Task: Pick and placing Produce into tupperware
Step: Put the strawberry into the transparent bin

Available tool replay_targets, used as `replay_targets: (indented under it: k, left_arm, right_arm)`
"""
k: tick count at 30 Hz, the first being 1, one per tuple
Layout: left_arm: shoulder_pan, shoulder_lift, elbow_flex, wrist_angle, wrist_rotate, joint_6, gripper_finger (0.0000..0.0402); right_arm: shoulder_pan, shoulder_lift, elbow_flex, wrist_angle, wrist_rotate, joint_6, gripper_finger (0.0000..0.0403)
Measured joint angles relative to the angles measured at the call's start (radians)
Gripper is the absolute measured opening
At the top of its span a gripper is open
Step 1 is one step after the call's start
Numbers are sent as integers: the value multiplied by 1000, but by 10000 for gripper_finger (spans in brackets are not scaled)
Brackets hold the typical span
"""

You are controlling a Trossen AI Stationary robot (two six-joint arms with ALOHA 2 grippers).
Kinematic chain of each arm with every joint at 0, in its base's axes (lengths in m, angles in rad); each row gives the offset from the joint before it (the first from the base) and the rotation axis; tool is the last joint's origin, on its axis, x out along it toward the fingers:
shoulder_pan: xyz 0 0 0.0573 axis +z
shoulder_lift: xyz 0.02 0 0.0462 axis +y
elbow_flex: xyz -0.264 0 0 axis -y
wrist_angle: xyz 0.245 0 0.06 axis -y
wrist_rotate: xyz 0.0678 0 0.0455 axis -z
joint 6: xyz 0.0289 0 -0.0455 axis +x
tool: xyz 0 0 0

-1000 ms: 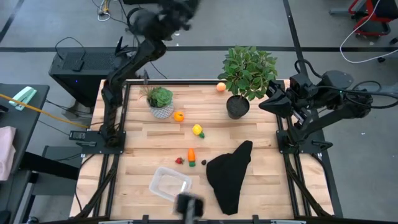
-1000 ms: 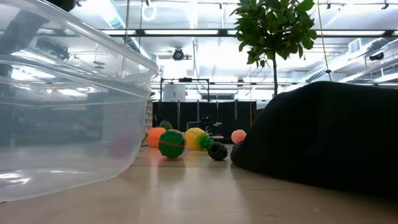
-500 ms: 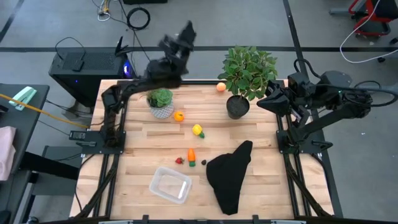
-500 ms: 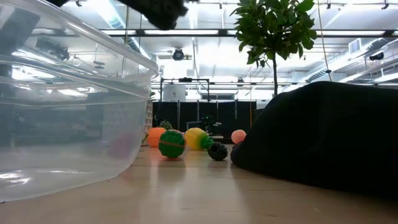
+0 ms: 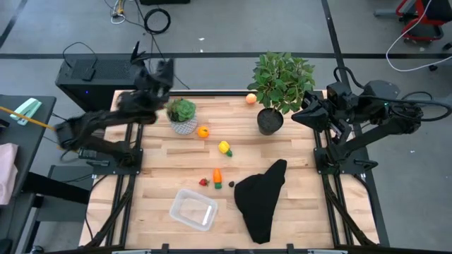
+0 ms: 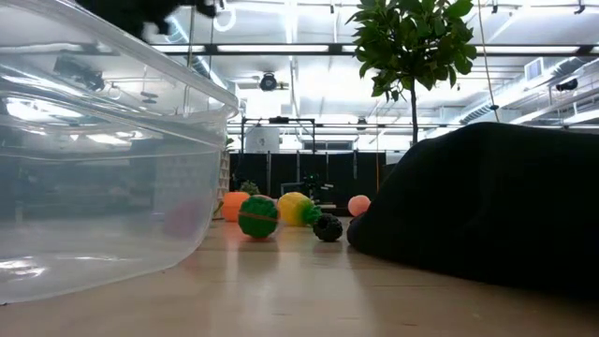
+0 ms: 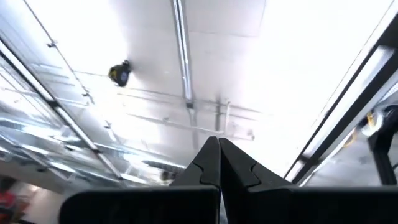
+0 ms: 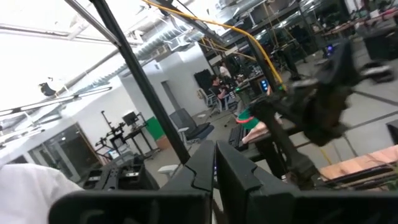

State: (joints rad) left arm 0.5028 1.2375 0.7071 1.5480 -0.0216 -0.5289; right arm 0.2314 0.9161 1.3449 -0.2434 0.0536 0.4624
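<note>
0 produce in the tupperware [image 5: 193, 210]; left gripper [image 7: 219, 163] and right gripper [image 8: 215, 163] pressed together.

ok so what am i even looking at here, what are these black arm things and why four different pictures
These are two robot arms at a wooden table, each ending in a two-finger gripper. One picture looks straight down from above, one sits at table-top height, and two come from cameras on the arms' wrists.

From above, the left gripper is raised at the table's far left corner, the right gripper at the right edge beside the big potted plant. Both wrist views point up into the room and show each pair of fingers pressed shut, holding nothing.

On the table lie tiny toy fruits and vegetables, a small potted plant, a black cloth and a clear tupperware, which looks empty. The fruit is meant to go in there.
</note>
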Motion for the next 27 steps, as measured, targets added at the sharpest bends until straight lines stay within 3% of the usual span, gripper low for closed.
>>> replay_targets:
  k: [6, 11, 14, 23, 27]
  left_arm:
    - [-85, -387, -222, -312, -1, 59, 0]
    - [-244, -649, -234, -810, -21, 136, 0]
    - [-359, -731, -230, -968, -71, 141, 0]
    - [-705, -779, -309, -1026, -375, 149, 0]
    - [-823, -781, -334, -1010, -439, 222, 0]
  right_arm:
    - [0, 21, 0, -1, 42, -17, 23]
    - [0, 41, 0, 5, 89, -17, 23]
    - [0, 49, 0, 21, 113, -17, 23]
    - [4, 80, 0, 79, 160, -21, 23]
    - [16, 84, 0, 80, 189, -28, 23]
